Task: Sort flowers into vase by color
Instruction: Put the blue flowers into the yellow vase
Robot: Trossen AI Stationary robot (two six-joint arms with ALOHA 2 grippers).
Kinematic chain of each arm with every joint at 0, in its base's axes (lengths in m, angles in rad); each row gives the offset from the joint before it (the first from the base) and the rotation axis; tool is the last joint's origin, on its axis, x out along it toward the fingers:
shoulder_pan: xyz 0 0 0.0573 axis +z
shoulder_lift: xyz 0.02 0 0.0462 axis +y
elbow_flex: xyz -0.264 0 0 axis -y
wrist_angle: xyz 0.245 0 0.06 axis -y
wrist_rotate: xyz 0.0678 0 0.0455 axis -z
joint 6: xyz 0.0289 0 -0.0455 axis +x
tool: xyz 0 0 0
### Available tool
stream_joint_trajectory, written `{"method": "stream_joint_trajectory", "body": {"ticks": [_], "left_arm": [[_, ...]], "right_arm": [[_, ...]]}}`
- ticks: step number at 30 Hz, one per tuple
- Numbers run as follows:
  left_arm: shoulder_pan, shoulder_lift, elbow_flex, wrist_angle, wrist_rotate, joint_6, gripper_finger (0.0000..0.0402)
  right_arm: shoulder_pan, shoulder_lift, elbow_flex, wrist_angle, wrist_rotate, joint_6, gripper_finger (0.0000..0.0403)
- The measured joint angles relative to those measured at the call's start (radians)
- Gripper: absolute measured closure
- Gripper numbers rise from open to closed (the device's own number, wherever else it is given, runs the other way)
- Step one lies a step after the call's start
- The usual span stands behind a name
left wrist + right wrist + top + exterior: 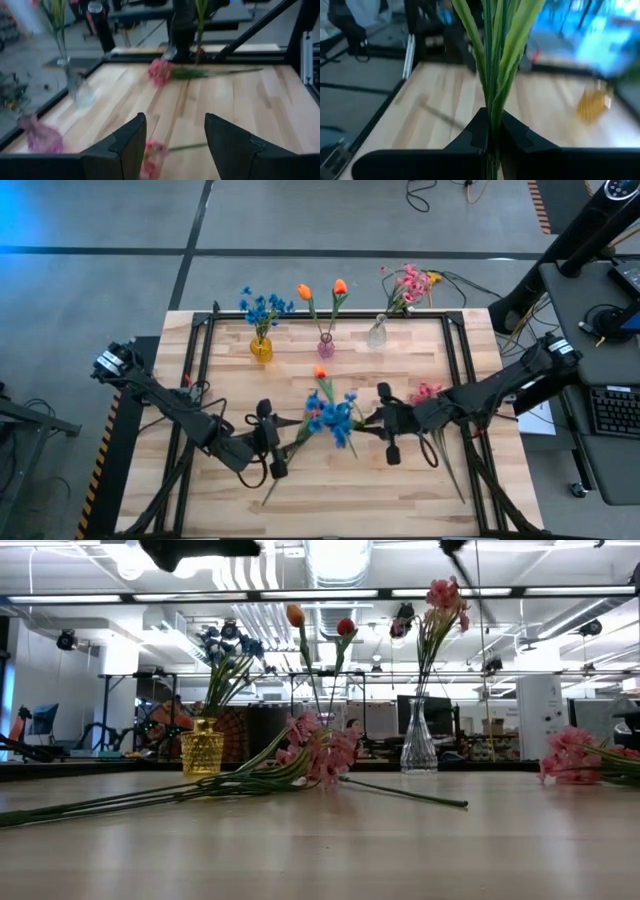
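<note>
My right gripper (372, 420) hangs above the table's middle, shut on green stems (495, 75); blue blooms (333, 418) show just past its fingers. An orange bud (320, 372) lies beside them; whether it is held I cannot tell. My left gripper (283, 440) is open and faces the right one, with nothing between its fingers (172, 145). Below it a pink spray (152, 150) lies on the table (320, 752). A second pink spray (425, 392) lies flat farther right. At the far edge stand a yellow vase (261, 348) with blue flowers, a pink vase (326, 345) with orange buds and a clear vase (377, 332) with pink blossoms. My right gripper pinches a bundle of green stems and leaves (493, 122) between its two fingers. The fingers come nearly level from the table's right. The stems run on past the fingertips toward the left, lifted clear of the table. The blooms are outside the wrist view.
Black frame rails (200, 380) run along the table's left, right and far edges. The second pink spray's long stem (452, 470) reaches toward the near right corner. Bare wood (350, 500) lies along the near edge.
</note>
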Motion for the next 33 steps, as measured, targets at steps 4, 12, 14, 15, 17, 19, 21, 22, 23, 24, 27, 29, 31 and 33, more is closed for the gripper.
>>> {"method": "stream_joint_trajectory", "body": {"ticks": [4, 12, 14, 15, 17, 19, 21, 22, 23, 24, 27, 29, 31, 33], "left_arm": [[0.0, 0.035, 0.0, 0.161, 0.0, 0.097, 0.0195], [0.007, 0.125, 0.0, 0.528, 0.102, 0.339, 0.0171], [0.009, 0.144, 0.0, 0.598, 0.106, 0.383, 0.0171], [0.009, 0.152, 0.0, 0.63, 0.106, 0.408, 0.0171], [0.01, 0.159, 0.0, 0.676, 0.106, 0.446, 0.0171], [0.011, 0.162, 0.0, 0.701, 0.106, 0.463, 0.0171], [0.011, 0.162, 0.0, 0.701, 0.108, 0.473, 0.0171], [0.014, 0.162, 0.0, 0.701, 0.116, 0.474, 0.0171], [0.015, 0.163, 0.0, 0.702, 0.123, 0.475, 0.0171], [0.017, 0.163, 0.0, 0.704, 0.131, 0.475, 0.0171], [0.023, 0.163, 0.0, 0.707, 0.149, 0.476, 0.0171], [0.024, 0.163, 0.0, 0.708, 0.149, 0.477, 0.0172], [0.024, 0.163, 0.0, 0.71, 0.15, 0.485, 0.0181], [0.024, 0.163, 0.0, 0.717, 0.151, 0.498, 0.0198]], "right_arm": [[-0.003, 0.07, -0.003, 0.214, -0.033, -0.148, 0.039], [-0.035, 0.219, 0.019, 0.487, -0.176, -0.244, 0.039], [-0.045, 0.251, 0.039, 0.498, -0.196, -0.244, 0.039], [-0.049, 0.264, 0.046, 0.494, -0.204, -0.244, 0.039], [-0.051, 0.293, 0.066, 0.495, -0.211, -0.244, 0.039], [-0.051, 0.315, 0.078, 0.489, -0.213, -0.247, 0.039], [-0.051, 0.338, 0.096, 0.486, -0.214, -0.25, 0.039], [-0.051, 0.347, 0.102, 0.484, -0.214, -0.251, 0.039], [-0.051, 0.357, 0.111, 0.483, -0.214, -0.251, 0.039], [-0.051, 0.366, 0.119, 0.486, -0.214, -0.251, 0.039], [-0.055, 0.391, 0.136, 0.486, -0.214, -0.256, 0.039], [-0.057, 0.401, 0.141, 0.482, -0.213, -0.259, 0.039], [-0.058, 0.406, 0.143, 0.482, -0.212, -0.259, 0.039], [-0.061, 0.406, 0.143, 0.483, -0.211, -0.259, 0.039]]}}
